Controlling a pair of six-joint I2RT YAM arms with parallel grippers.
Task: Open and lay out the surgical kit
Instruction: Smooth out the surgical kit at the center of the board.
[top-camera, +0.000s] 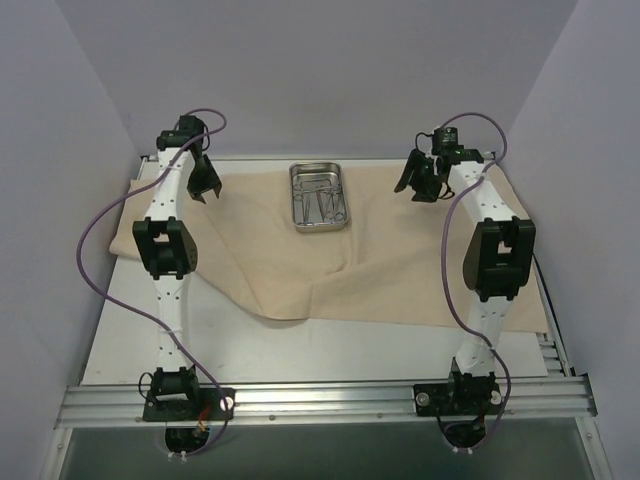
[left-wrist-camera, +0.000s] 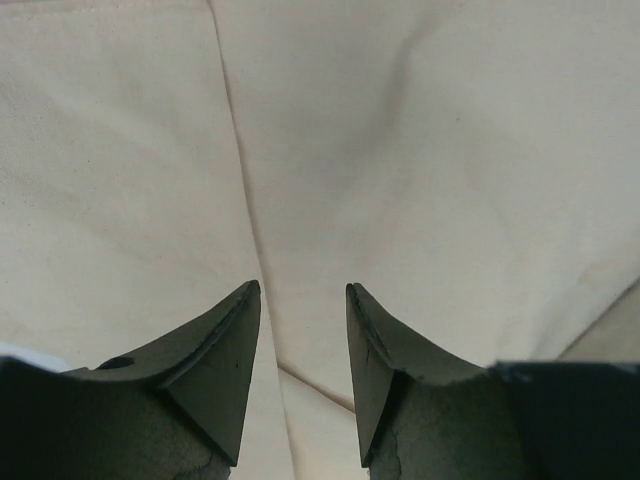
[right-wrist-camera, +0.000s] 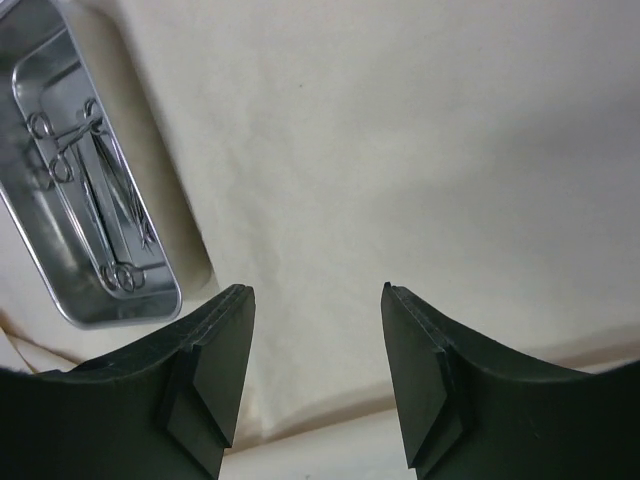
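Beige cloth wrap (top-camera: 400, 270) spread flat; steel tray (top-camera: 297, 195) on it, holding instruments (top-camera: 322, 200).

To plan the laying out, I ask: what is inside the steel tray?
Thin metal instruments with ring handles lie overlapping in the steel tray. Their count is hidden.

The right gripper (right-wrist-camera: 315, 300) hangs parted over beige cloth (right-wrist-camera: 400, 150); left of it, the steel tray (right-wrist-camera: 60, 290) holds scissors (right-wrist-camera: 95, 190).

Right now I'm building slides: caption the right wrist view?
Open right gripper above beige cloth; steel tray holding instruments at image left.
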